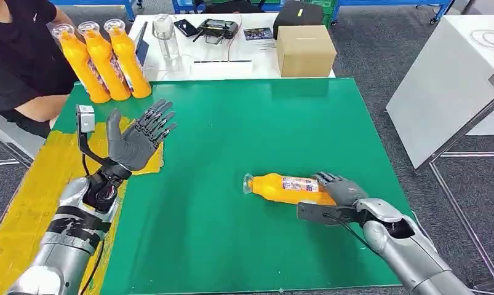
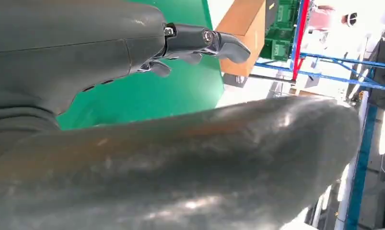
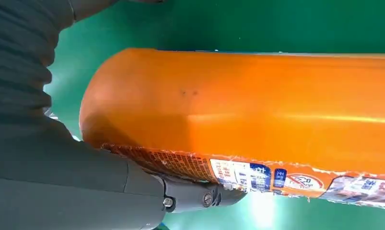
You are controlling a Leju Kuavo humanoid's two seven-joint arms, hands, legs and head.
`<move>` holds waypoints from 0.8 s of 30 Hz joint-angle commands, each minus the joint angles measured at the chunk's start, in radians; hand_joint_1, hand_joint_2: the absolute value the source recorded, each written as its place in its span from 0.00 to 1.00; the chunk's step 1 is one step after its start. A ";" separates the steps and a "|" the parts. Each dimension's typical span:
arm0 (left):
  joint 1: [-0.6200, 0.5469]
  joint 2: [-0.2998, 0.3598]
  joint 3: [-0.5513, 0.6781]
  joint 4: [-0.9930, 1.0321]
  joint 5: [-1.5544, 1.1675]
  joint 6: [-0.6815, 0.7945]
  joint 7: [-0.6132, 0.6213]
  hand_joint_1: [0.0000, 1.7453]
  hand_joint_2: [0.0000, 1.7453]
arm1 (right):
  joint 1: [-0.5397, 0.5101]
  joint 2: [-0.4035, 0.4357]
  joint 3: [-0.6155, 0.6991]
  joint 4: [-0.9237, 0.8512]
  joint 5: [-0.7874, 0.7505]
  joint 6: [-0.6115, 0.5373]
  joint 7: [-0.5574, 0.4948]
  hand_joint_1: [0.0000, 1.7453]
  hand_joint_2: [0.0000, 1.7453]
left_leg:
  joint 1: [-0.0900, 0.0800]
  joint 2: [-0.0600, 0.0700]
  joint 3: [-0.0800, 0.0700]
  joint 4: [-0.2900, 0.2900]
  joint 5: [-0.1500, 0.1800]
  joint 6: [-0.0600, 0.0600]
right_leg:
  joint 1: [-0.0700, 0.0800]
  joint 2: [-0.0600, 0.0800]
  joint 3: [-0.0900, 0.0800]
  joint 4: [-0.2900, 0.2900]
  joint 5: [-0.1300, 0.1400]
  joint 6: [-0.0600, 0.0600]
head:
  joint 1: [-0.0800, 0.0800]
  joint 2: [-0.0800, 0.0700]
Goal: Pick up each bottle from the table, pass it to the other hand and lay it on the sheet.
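**Right hand on the lying bottle, left hand raised and spread**

We see an orange bottle (image 1: 287, 188) lying on its side on the green table (image 1: 244, 123), toward the right part of the near half, its clear cap pointing to the table's left edge. Our right hand (image 1: 339, 189) lies at the bottle's base end, its fingers (image 1: 328, 179) reaching over the top of the body. In the right wrist view the fingers are at the printed label (image 3: 276, 175) side of the bottle (image 3: 257, 110), and the thumb stands clear on the other side; we cannot tell whether the bottle is lifted off the green surface or resting on it.

Our left hand (image 1: 136, 138) is held up above the table's left side, palm turned inward, fingers spread apart and holding nothing. It hangs over the inner edge of the yellow sheet (image 1: 41, 184), which covers the near-left corner and runs along the left edge.

Three more orange bottles (image 1: 106, 58) stand upright in a tight row at the far-left corner. Beside them, past the left edge, a person (image 1: 19, 55) in a black top is seated. Beyond the far edge a white table (image 1: 232, 61) carries a cardboard box (image 1: 306, 50) and a clear cup (image 1: 164, 31).
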 commanded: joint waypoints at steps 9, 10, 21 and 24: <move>-0.151 -0.057 -0.094 0.187 0.004 -0.020 -0.016 0.00 0.00 | 0.070 -0.248 0.226 -0.034 -0.147 0.132 -0.091 0.43 1.00 | 0.001 -0.006 0.000 0.003 0.000 0.000 | 0.001 -0.006 0.004 -0.001 -0.001 0.000 | 0.000 0.000; -0.151 -0.055 -0.098 0.186 0.004 -0.028 -0.017 0.00 0.00 | 0.072 -0.250 0.229 -0.038 -0.148 0.131 -0.091 0.97 1.00 | 0.002 -0.009 0.000 0.003 0.000 0.000 | 0.002 -0.008 0.005 -0.003 -0.001 -0.001 | 0.000 0.000; -0.160 -0.054 -0.097 0.186 0.022 -0.039 -0.022 0.00 0.00 | 0.095 -0.225 0.241 -0.041 -0.152 0.091 -0.054 1.00 1.00 | 0.003 -0.004 0.001 0.004 0.000 0.000 | 0.003 -0.004 0.005 -0.003 0.002 0.001 | -0.002 0.000; -0.165 -0.055 -0.098 0.193 0.023 -0.042 -0.026 0.00 0.00 | 0.108 -0.223 0.245 -0.035 -0.147 0.087 -0.056 1.00 1.00 | 0.003 -0.006 0.002 0.004 0.001 0.001 | 0.003 -0.005 0.006 -0.004 0.002 0.001 | -0.002 0.000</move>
